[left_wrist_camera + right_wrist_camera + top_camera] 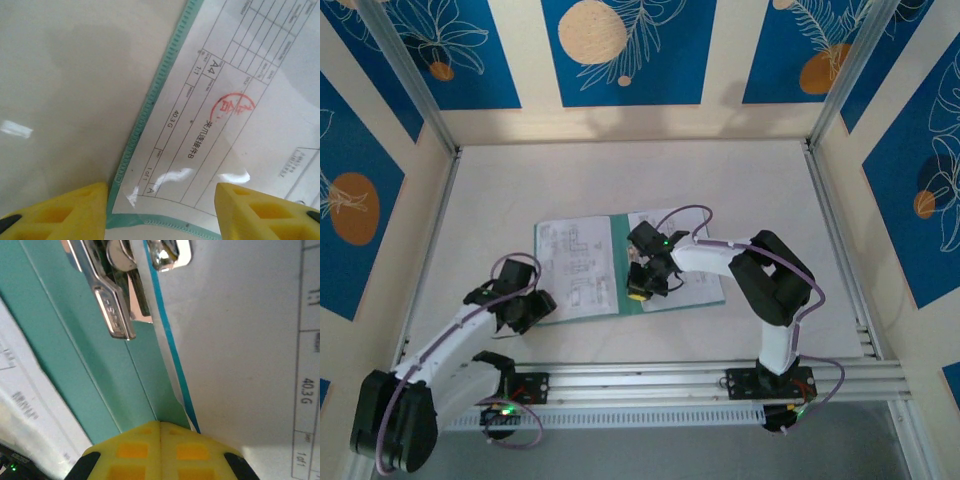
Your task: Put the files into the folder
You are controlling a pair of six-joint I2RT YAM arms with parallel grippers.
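Right gripper (pixel 160 432) is closed, yellow tips pressed together with nothing visibly between them. It sits low over the spine of the folder (pixel 100 365), and I can't tell whether it touches. Just ahead of the tips the teal spine strip runs away from them, slanting left, up to the metal clip (pixel 112 305). Right of the tips is the blue-edged sheet (pixel 240 340), its edge passing just beside them; left of them is another printed sheet. Left gripper (pixel 161 192) is open, fingers apart and straddling the outer near corner of the folder's left half. The teal border (pixel 150 100) runs ahead between them, and a printed sheet with a red stamp (pixel 225 125) lies ahead and to the right. From above, the folder (pixel 618 265) lies open flat on the table (pixel 620 180), with the files (pixel 575 260) spread on both halves. The right gripper (pixel 640 290) is on the spine and the left gripper (pixel 525 310) is at the outer corner. My read is that the sheets are loaded and closing the cover is the step in hand. The next move needs the left fingers to pinch that corner and swing the half over the spine, with the right gripper staying at the spine. The open spread's long axis runs across from one gripper to the other, slightly skewed, and the spine points away from both.
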